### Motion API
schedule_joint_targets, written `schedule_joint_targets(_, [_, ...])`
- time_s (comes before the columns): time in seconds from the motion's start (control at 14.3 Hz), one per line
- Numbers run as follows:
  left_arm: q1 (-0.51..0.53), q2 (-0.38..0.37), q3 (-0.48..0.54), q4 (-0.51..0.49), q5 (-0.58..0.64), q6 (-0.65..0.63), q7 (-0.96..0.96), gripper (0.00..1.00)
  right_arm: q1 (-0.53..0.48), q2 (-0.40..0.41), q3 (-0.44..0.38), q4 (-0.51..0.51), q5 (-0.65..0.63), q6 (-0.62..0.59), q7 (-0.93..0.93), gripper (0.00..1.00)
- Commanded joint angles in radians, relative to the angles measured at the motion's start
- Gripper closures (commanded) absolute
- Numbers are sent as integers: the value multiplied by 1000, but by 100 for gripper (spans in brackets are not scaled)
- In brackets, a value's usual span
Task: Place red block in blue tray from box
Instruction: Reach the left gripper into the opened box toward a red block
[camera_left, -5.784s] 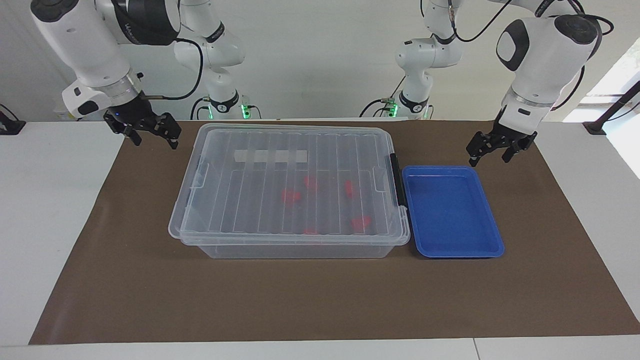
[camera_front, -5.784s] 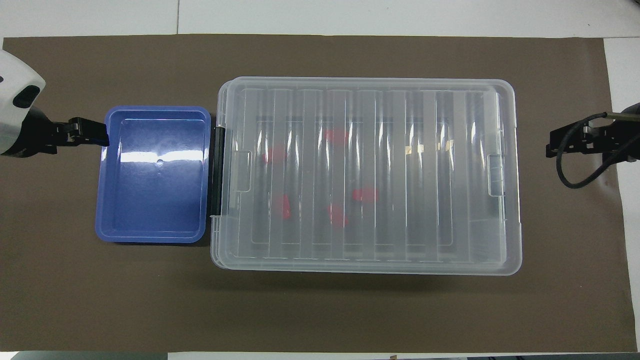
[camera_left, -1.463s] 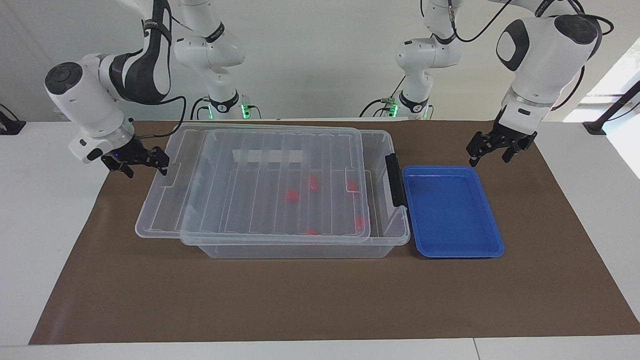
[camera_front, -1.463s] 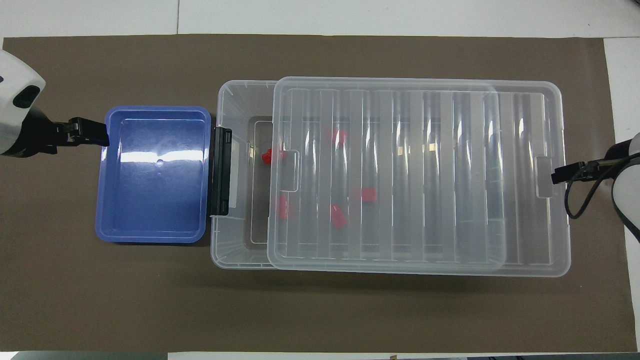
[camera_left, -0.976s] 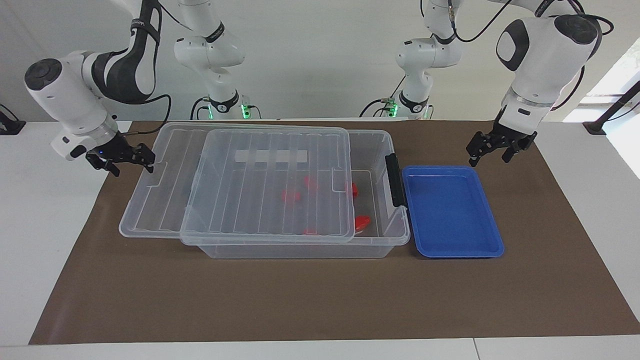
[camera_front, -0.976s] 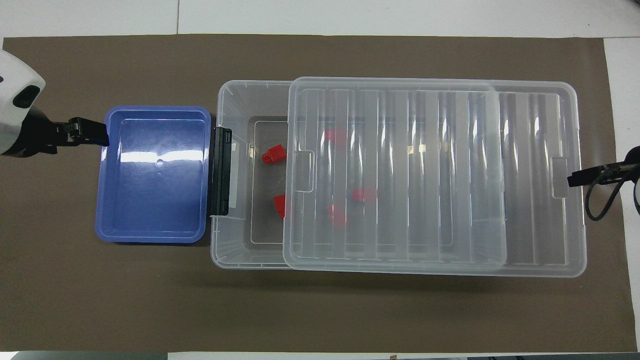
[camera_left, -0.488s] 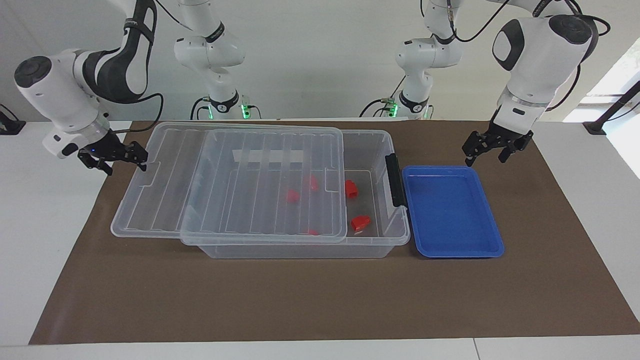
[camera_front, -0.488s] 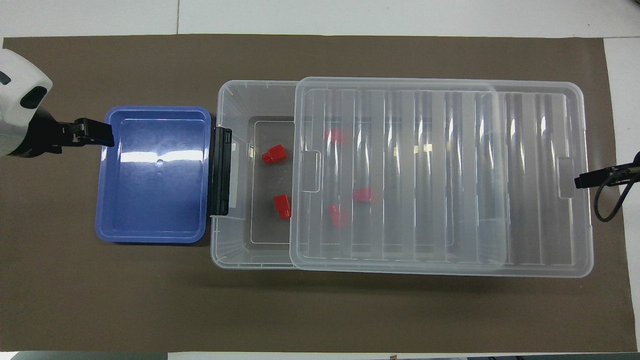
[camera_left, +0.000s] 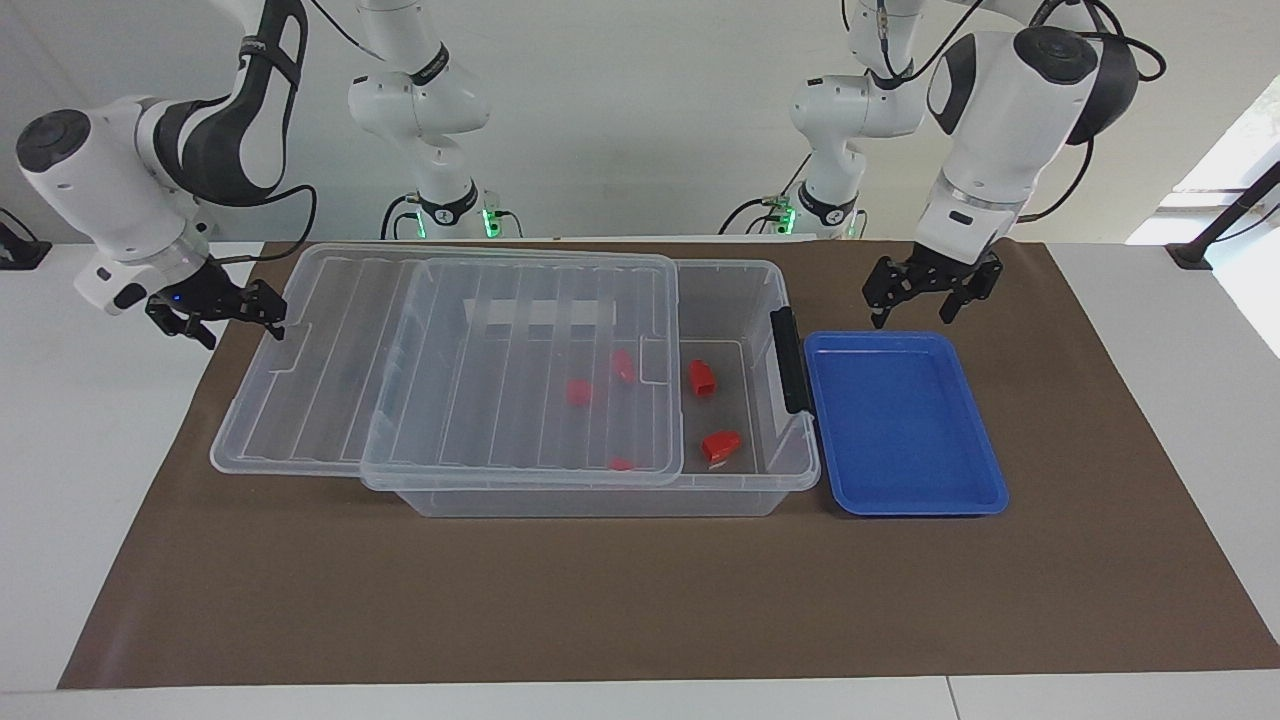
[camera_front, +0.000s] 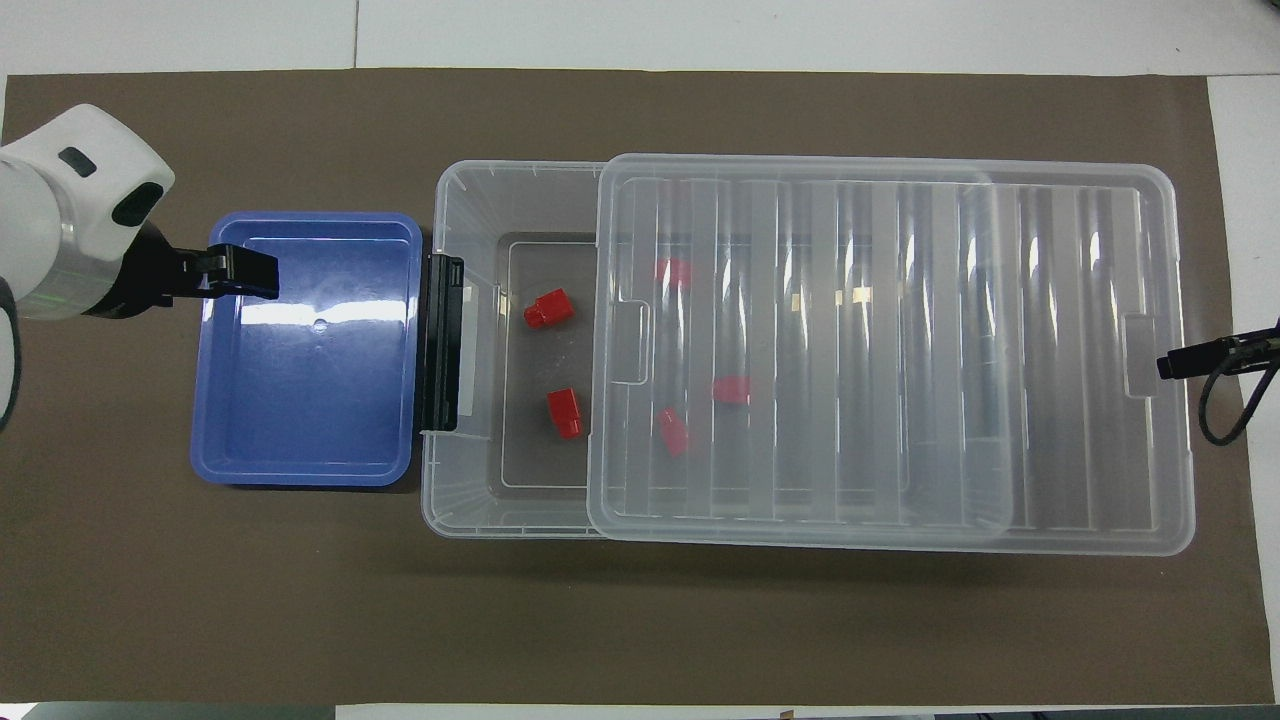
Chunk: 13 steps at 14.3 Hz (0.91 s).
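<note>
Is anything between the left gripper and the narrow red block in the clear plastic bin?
Yes, the bin's near wall and black latch. The ribbed clear lid leaves the narrow red block uncovered; the left gripper hangs over the rim of the shallow blue plastic tray.

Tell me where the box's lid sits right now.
The lid lies on the box, slid toward the right arm's end of the table so it overhangs there by the right gripper. The box's end beside the blue tray is uncovered.

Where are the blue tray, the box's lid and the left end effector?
blue tray (camera_front: 300, 400), overhead view, bare floor.
lid (camera_front: 890, 350), overhead view, ribbed middle, slid toward the right arm's end.
left end effector (camera_left: 915, 300), facing view, between its fingertips, over the tray's edge.
</note>
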Motion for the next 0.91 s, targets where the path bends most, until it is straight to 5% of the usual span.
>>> schedule_joint_targets(0.0, [-93,-20,12,-44,-12,23,-128,0,-7,2,-9,1,-14,17,-42,0])
schedule_joint_targets(0.84, [-359,101,12,-184,-9,260,-514,0,-13,9,-52,16,-20,15,-102,0])
